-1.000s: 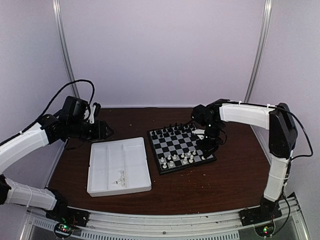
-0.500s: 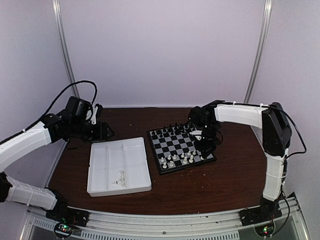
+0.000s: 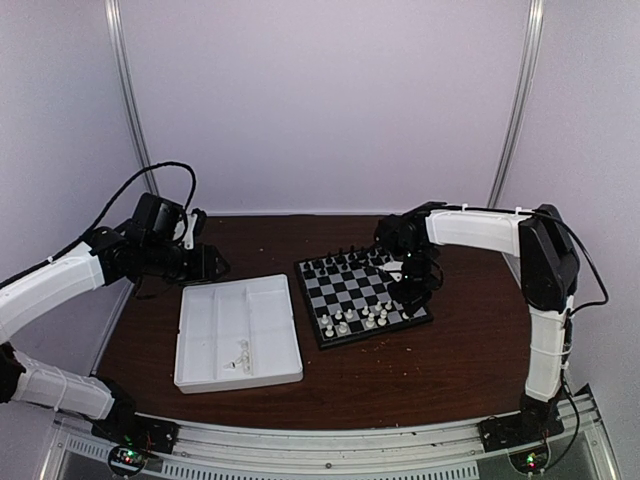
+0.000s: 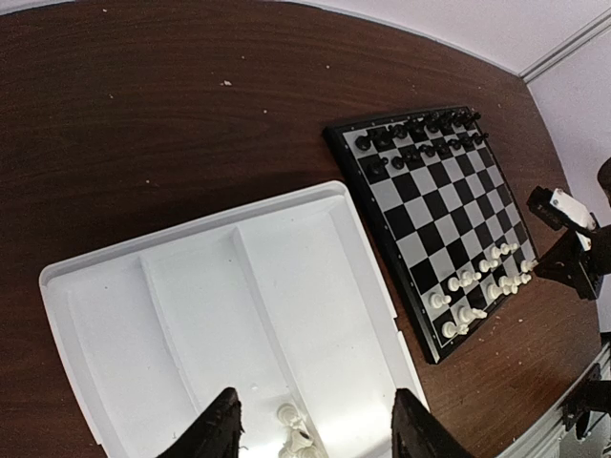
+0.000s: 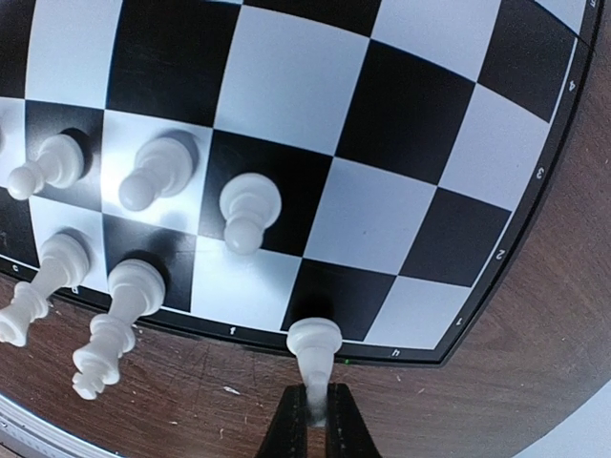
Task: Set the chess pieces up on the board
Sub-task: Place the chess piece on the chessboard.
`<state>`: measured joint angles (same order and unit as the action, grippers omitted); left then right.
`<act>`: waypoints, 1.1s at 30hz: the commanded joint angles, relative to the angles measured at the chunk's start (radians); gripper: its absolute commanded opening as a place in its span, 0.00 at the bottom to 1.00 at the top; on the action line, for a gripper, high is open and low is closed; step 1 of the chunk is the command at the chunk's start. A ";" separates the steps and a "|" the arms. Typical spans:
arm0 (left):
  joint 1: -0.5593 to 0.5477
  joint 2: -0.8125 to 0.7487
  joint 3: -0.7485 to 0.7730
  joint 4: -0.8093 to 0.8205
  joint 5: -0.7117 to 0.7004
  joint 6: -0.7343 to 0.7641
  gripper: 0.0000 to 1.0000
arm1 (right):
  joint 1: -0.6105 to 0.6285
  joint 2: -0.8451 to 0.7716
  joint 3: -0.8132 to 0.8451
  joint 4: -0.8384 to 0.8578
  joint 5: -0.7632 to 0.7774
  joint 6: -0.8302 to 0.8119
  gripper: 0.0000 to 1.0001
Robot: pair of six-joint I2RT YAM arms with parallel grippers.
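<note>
The right pincer (image 5: 312,396), clamped on a white piece (image 5: 313,342), holds it with its base at a square in the board's (image 5: 286,86) near row, so letting go there should leave it standing on the board.

A robot lab booth: plain white walls (image 3: 320,100) enclosing a wooden table (image 3: 400,370).

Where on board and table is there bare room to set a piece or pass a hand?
Free: the middle rows of the board, between black chessmen and white chess pieces; the table strip in front of board and tray. Crowded: the board's near rows, where the right tool grips one.
</note>
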<state>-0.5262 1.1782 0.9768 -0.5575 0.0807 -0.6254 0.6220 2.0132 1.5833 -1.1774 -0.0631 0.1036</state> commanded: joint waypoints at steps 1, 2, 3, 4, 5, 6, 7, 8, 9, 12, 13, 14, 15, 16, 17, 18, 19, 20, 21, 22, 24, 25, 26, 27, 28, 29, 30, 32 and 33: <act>0.006 0.001 0.034 0.001 -0.017 0.019 0.54 | -0.003 0.009 0.020 0.011 0.039 -0.001 0.00; 0.006 0.001 0.034 0.001 -0.017 0.018 0.54 | -0.003 0.010 0.022 0.011 0.040 -0.001 0.00; 0.006 0.002 0.034 0.001 -0.018 0.018 0.54 | -0.002 0.011 0.023 0.012 0.040 -0.001 0.00; 0.006 0.003 0.034 0.001 -0.016 0.018 0.54 | -0.003 0.014 0.025 0.012 0.040 -0.001 0.00; 0.006 0.003 0.034 0.001 -0.017 0.018 0.54 | -0.002 0.015 0.027 0.012 0.040 -0.002 0.00; 0.006 0.003 0.034 0.001 -0.017 0.018 0.54 | -0.002 0.016 0.028 0.013 0.041 -0.002 0.00; 0.006 0.003 0.034 0.001 -0.017 0.018 0.54 | -0.002 0.017 0.029 0.014 0.042 -0.002 0.00; 0.006 0.002 0.033 0.001 -0.017 0.018 0.54 | -0.002 0.018 0.029 0.014 0.042 -0.002 0.00; 0.006 0.002 0.033 0.001 -0.017 0.018 0.54 | -0.002 0.018 0.029 0.015 0.042 -0.002 0.00; 0.006 -0.001 0.030 0.000 -0.018 0.017 0.54 | -0.002 0.017 0.029 0.018 0.047 -0.002 0.00; 0.006 -0.002 0.030 0.000 -0.019 0.016 0.54 | -0.002 0.018 0.029 0.018 0.048 -0.003 0.00; 0.006 0.000 0.030 0.001 -0.018 0.016 0.54 | -0.002 0.018 0.030 0.020 0.048 -0.004 0.00; 0.006 0.001 0.030 0.001 -0.018 0.016 0.54 | -0.003 0.018 0.031 0.021 0.048 -0.004 0.00; 0.006 0.000 0.031 0.001 -0.018 0.016 0.54 | -0.003 0.020 0.034 0.021 0.049 -0.004 0.00; 0.006 0.001 0.031 0.000 -0.017 0.016 0.54 | -0.004 0.022 0.035 0.022 0.050 -0.004 0.00; 0.006 0.001 0.032 0.001 -0.017 0.016 0.54 | -0.004 0.022 0.038 0.023 0.051 -0.004 0.00; 0.006 0.002 0.032 0.000 -0.018 0.016 0.54 | -0.003 0.024 0.039 0.023 0.052 -0.003 0.00; 0.006 0.002 0.033 0.001 -0.017 0.016 0.54 | -0.004 0.025 0.041 0.024 0.054 -0.004 0.00; 0.006 0.001 0.033 0.000 -0.017 0.017 0.54 | -0.004 0.027 0.041 0.025 0.054 -0.004 0.00; 0.006 0.001 0.032 0.001 -0.018 0.017 0.54 | -0.005 0.028 0.042 0.025 0.055 -0.004 0.00; 0.006 0.001 0.033 0.001 -0.021 0.016 0.54 | -0.004 0.027 0.041 0.027 0.058 -0.004 0.00; 0.006 0.002 0.033 0.000 -0.021 0.016 0.54 | -0.004 0.028 0.041 0.027 0.059 -0.004 0.00; 0.006 0.002 0.034 0.001 -0.021 0.016 0.54 | -0.004 0.028 0.041 0.027 0.059 -0.005 0.00; 0.006 0.003 0.034 0.001 -0.020 0.017 0.54 | -0.004 0.026 0.041 0.028 0.059 -0.005 0.00; 0.006 0.004 0.034 0.001 -0.021 0.017 0.54 | -0.004 0.027 0.041 0.028 0.074 -0.006 0.00; 0.006 0.006 0.035 0.001 -0.020 0.017 0.54 | -0.004 0.027 0.041 0.030 0.079 -0.007 0.00; 0.006 0.007 0.036 0.000 -0.018 0.016 0.54 | -0.005 0.027 0.040 0.030 0.079 -0.008 0.01; 0.006 0.011 0.037 0.000 -0.018 0.016 0.54 | -0.004 0.027 0.040 0.030 0.080 -0.008 0.05; 0.006 0.011 0.037 0.001 -0.018 0.017 0.54 | -0.004 0.027 0.040 0.030 0.079 -0.010 0.08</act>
<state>-0.5262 1.1793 0.9768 -0.5629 0.0681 -0.6254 0.6216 2.0331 1.6012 -1.1515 -0.0196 0.1020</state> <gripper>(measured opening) 0.539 0.059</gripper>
